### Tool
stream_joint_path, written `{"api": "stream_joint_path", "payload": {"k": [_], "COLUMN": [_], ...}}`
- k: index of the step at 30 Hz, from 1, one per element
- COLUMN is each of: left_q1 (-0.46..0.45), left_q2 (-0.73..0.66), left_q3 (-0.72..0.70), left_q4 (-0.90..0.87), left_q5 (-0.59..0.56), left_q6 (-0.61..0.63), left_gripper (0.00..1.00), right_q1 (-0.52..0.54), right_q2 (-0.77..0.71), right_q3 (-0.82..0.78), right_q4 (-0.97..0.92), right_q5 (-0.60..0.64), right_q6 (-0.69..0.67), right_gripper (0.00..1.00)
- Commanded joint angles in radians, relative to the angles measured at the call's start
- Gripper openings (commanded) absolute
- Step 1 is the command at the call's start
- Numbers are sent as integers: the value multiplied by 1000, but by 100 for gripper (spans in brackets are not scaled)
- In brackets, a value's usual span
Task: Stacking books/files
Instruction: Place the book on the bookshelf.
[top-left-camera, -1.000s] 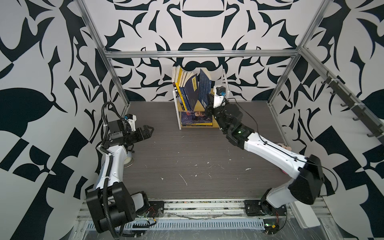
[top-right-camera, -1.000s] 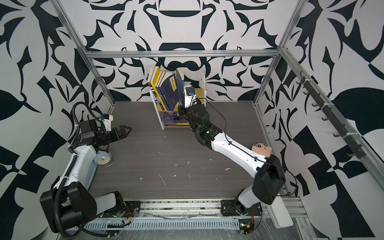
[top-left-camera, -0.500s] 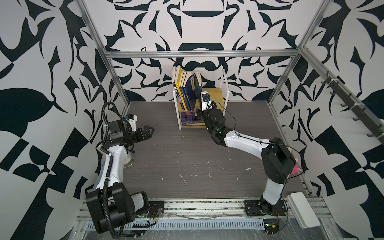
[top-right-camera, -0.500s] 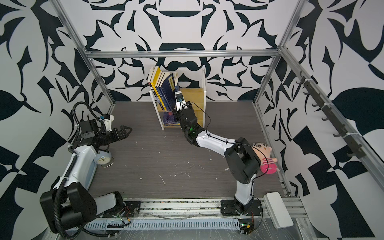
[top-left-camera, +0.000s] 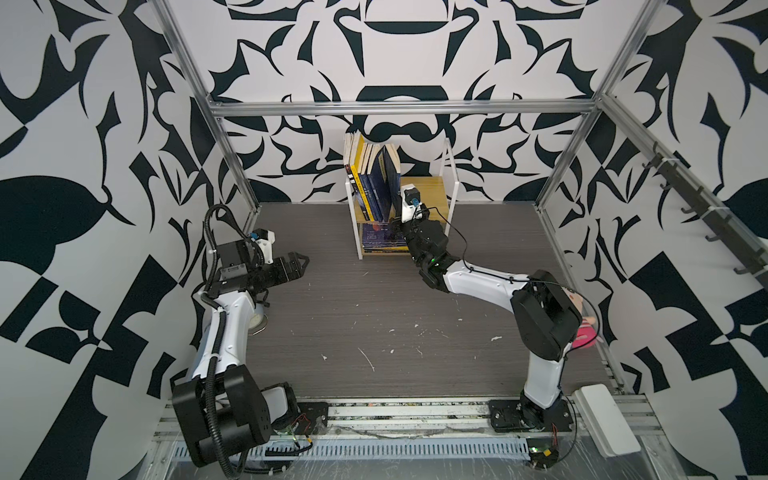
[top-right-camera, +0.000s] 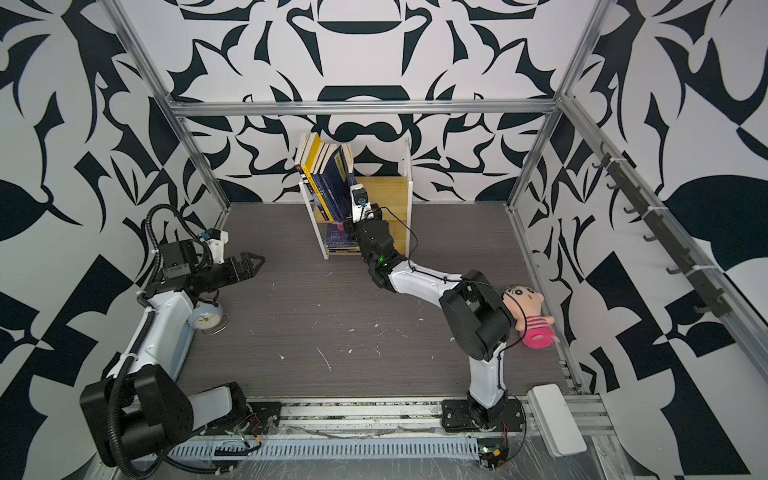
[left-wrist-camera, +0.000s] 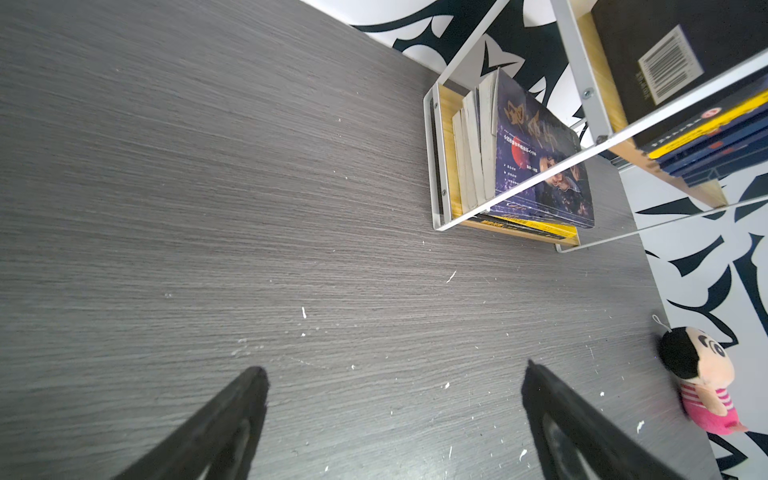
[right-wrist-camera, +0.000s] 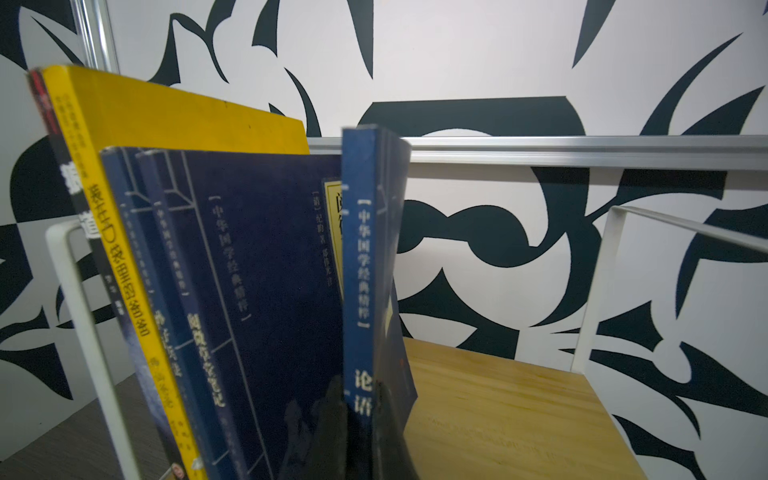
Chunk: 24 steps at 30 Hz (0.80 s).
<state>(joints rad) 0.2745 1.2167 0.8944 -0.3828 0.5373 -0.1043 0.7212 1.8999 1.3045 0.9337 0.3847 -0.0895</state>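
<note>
at the back centre of the tabletop (top-left-camera: 374, 316): two-tier shelf (top-left-camera: 430, 193), white wire frame, wooden boards. on the upper tier, row of books (top-left-camera: 365, 174) on end, leaning toward the left end of the frame; yellow spine and several navy ones legible. right hand (right-wrist-camera: 359, 415) at that tier, clamped tight on the lower spine of the navy book (right-wrist-camera: 362, 266) at the right end of the row, held nearly upright. on the lower tier, flat stack (left-wrist-camera: 536, 158) with a purple-blue cover uppermost. left hand (left-wrist-camera: 394, 370) spread fully wide, holding nothing, hovering over the tabletop at the left, well apart from the shelf. beneath the left arm, alarm clock (top-right-camera: 204, 318); by the right wall, plush doll (top-right-camera: 528, 307); at the front right corner, white flat box (top-right-camera: 555, 417).
</note>
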Motion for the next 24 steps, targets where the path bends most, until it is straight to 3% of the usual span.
{"api": "stream_joint_path", "payload": {"k": [1, 11, 15, 24], "left_q1": [-3, -2, -2, -2], "left_q2": [-13, -14, -9, -11], "left_q3": [-11, -15, -11, -16], "left_q4": [-5, -1, -3, -1], "left_q5": [8, 0, 3, -2], "left_q6": [11, 23, 14, 20], "left_gripper": [100, 100, 100, 100], "right_q1": [-3, -5, -4, -5], "right_q2": [18, 38, 26, 16], "right_q3": [49, 41, 11, -37], "right_q4": [32, 40, 42, 49], "right_q5": [-14, -30, -42, -79], "right_q6": [42, 66, 68, 62], "right_gripper": [0, 0, 12, 21]}}
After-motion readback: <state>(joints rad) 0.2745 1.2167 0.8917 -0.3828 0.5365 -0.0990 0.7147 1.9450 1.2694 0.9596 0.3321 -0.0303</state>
